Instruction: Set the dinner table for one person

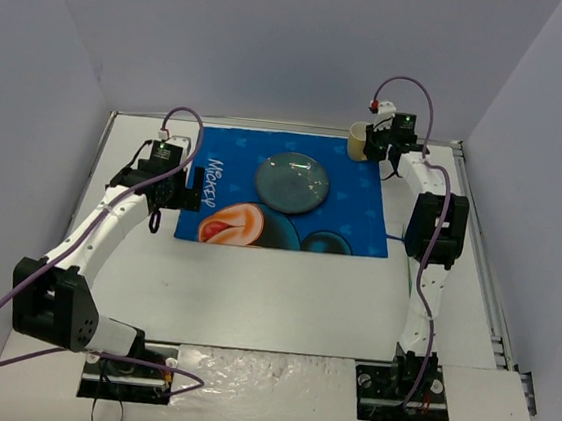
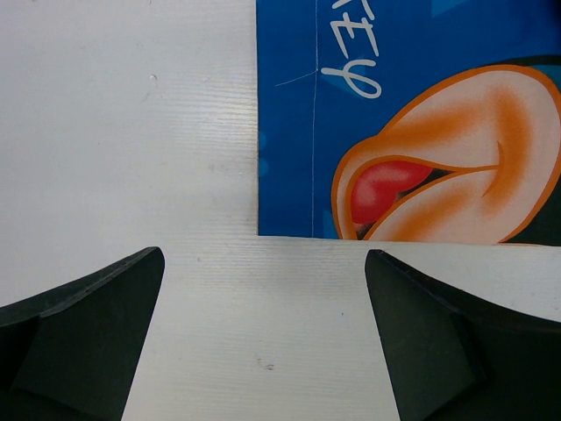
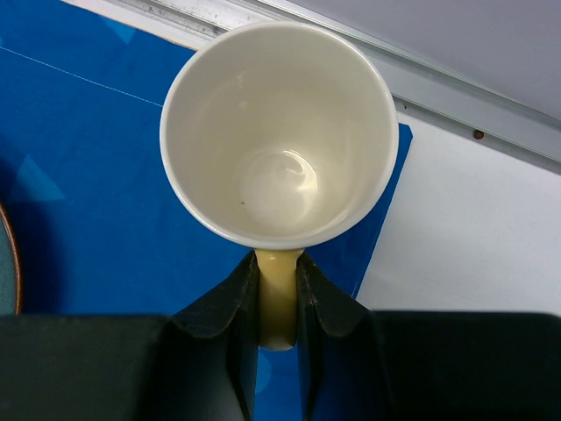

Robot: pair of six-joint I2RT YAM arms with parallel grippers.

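The white dinner table (image 1: pixel 283 291) carries a blue Mickey placemat (image 1: pixel 361 219) with a round grey-blue plate (image 1: pixel 292 183) on it. A pale yellow mug (image 3: pixel 279 132), empty and seen from above, sits over the placemat's far right corner (image 1: pixel 358 140). My right gripper (image 3: pixel 279 289) is shut on the mug's handle, a finger on each side. My left gripper (image 2: pixel 263 289) stands open over bare tabletop just off the placemat's near left corner (image 2: pixel 259 232), with nothing between its fingers (image 2: pixel 96 307).
Metal rails (image 1: pixel 484 242) edge the table on the right and along the back (image 3: pixel 438 96). Grey walls close in the back and both sides. The arm bases sit on a foil-covered strip (image 1: pixel 264 375) at the near edge.
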